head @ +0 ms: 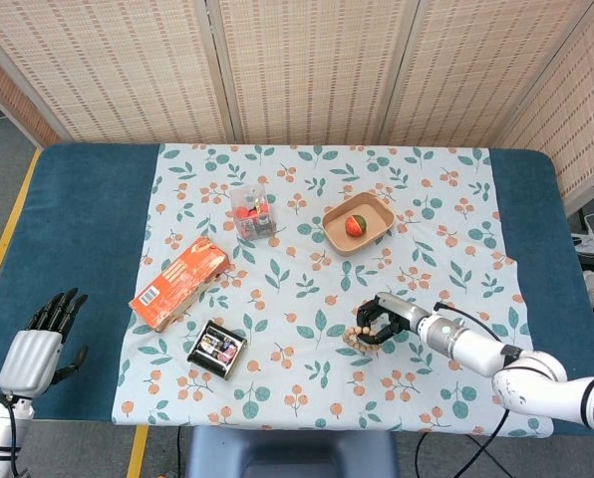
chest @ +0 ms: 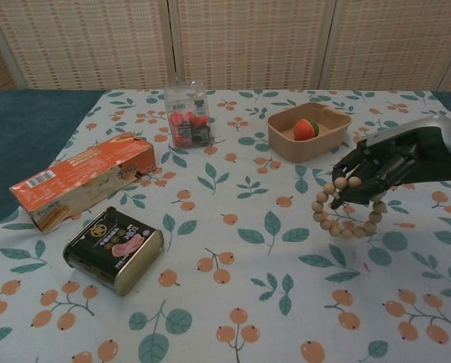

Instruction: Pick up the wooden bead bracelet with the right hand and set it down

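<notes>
The wooden bead bracelet (chest: 339,214) hangs as a loop of pale round beads from my right hand (chest: 381,168), whose dark fingers curl around its upper part, a little above the floral cloth. In the head view the bracelet (head: 355,339) shows at the left of the right hand (head: 387,324), at the cloth's front right. My left hand (head: 33,344) rests over the blue table edge at the far left, fingers spread and holding nothing.
A tan bowl (chest: 328,133) with a red-green fruit (chest: 306,128) sits behind the right hand. An orange carton (chest: 82,181), a dark tin (chest: 113,248) and a clear box of small items (chest: 188,115) lie on the left half of the cloth (chest: 241,302).
</notes>
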